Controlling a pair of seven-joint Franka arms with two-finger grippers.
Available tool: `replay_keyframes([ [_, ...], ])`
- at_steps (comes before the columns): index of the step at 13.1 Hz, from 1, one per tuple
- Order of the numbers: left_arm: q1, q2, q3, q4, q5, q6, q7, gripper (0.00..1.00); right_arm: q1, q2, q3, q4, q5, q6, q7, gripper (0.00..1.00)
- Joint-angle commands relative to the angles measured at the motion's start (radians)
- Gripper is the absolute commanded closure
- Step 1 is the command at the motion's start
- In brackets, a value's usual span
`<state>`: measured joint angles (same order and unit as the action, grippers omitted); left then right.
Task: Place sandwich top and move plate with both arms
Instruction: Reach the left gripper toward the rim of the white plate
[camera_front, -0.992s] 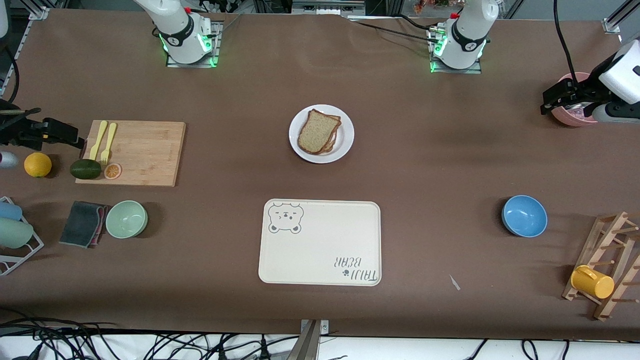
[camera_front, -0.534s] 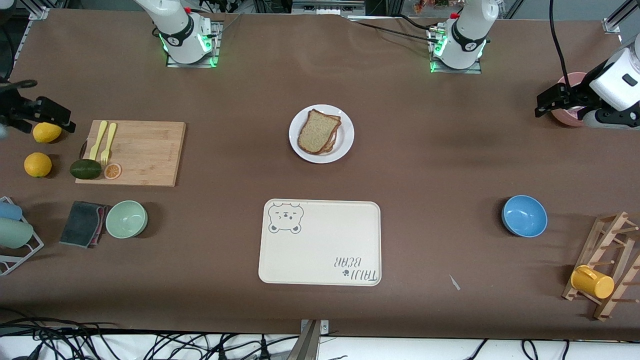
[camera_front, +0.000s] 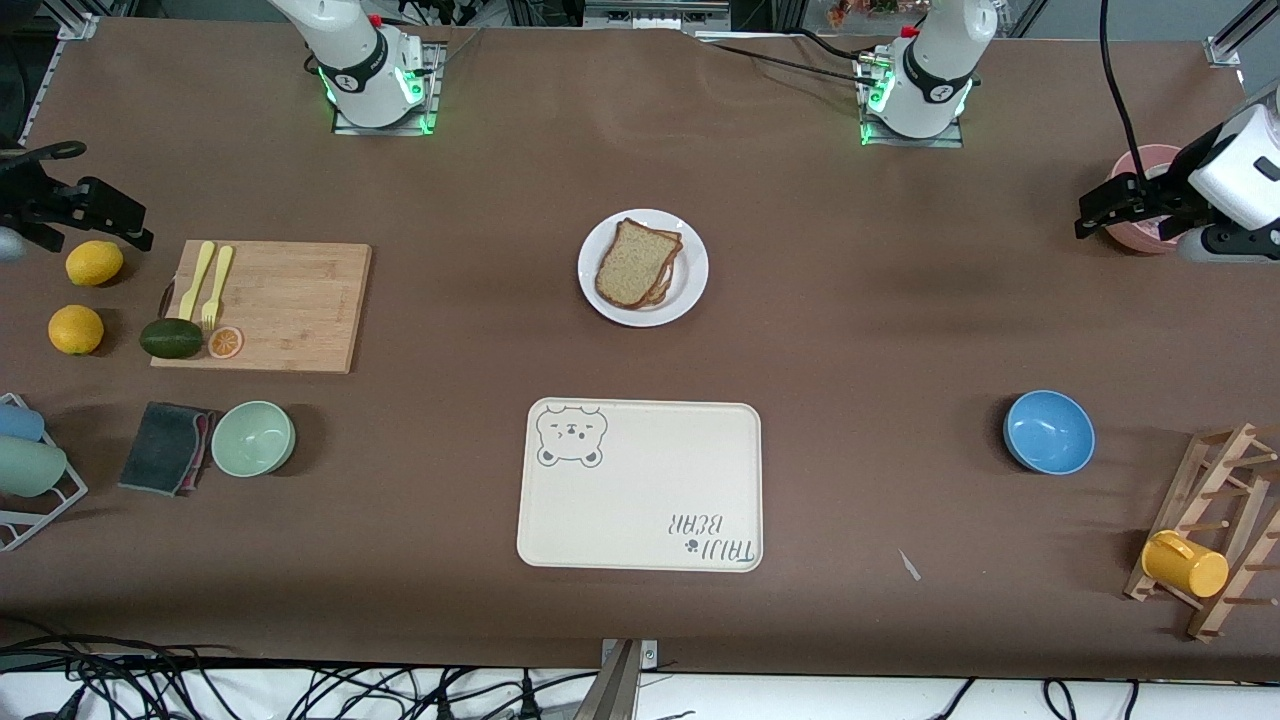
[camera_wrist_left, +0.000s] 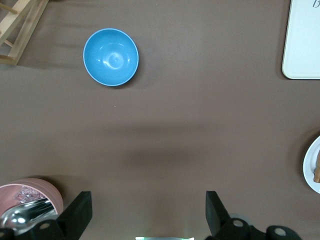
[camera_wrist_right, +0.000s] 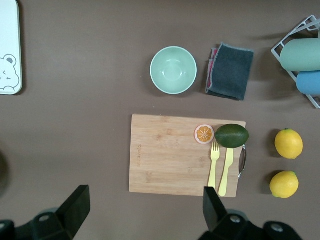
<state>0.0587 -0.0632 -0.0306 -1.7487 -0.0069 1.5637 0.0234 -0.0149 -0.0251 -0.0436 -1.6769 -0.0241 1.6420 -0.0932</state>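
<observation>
The white plate (camera_front: 694, 262) sits mid-table between the two bases, and its rim also shows in the left wrist view (camera_wrist_left: 312, 170). The sandwich top (camera_front: 630, 262), a speckled brown slice, lies on the plate over another slice whose crust peeks out beneath. My right gripper (camera_front: 128, 232) is open and empty over the table beside a lemon (camera_front: 94, 262), at the right arm's end; its jaws stand wide apart in the right wrist view (camera_wrist_right: 145, 207). My left gripper (camera_front: 1090, 215) is open and empty beside a pink bowl (camera_front: 1142, 205); its jaws are wide apart in the left wrist view (camera_wrist_left: 147, 215).
A cream bear tray (camera_front: 640, 485) lies nearer the camera than the plate. A wooden board (camera_front: 280, 305) holds a fork, a knife, an avocado and an orange slice. A green bowl (camera_front: 253, 438), grey cloth (camera_front: 165, 447), blue bowl (camera_front: 1048, 431) and a wooden rack with a yellow cup (camera_front: 1185, 563) stand around.
My right gripper has drawn back from the board toward the table's edge, uncovering a lemon. My left gripper has shifted slightly by the pink bowl. Plate and bread are unmoved.
</observation>
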Motion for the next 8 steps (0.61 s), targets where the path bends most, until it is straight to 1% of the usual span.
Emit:
replay_keyframes([
  [1,0.006,0.055,-0.008,0.031,-0.037,-0.022,-0.002,0.0,-0.002,0.014,0.002,0.023,-0.005,-0.022,0.006,0.0],
  [2,0.016,0.068,-0.005,0.028,-0.109,-0.022,0.004,0.0,-0.002,0.013,0.002,0.023,-0.007,-0.021,0.003,0.0],
  [3,0.035,0.08,-0.005,0.028,-0.151,-0.024,0.015,0.0,-0.002,0.013,0.005,0.023,-0.007,-0.021,0.003,0.0],
  [5,0.033,0.094,-0.008,0.014,-0.169,-0.024,0.013,0.0,-0.004,0.014,-0.001,0.023,-0.002,-0.022,0.003,0.0],
  [8,0.021,0.19,-0.014,0.017,-0.182,-0.019,0.013,0.0,-0.004,0.014,-0.012,0.02,0.004,-0.024,-0.002,0.0],
])
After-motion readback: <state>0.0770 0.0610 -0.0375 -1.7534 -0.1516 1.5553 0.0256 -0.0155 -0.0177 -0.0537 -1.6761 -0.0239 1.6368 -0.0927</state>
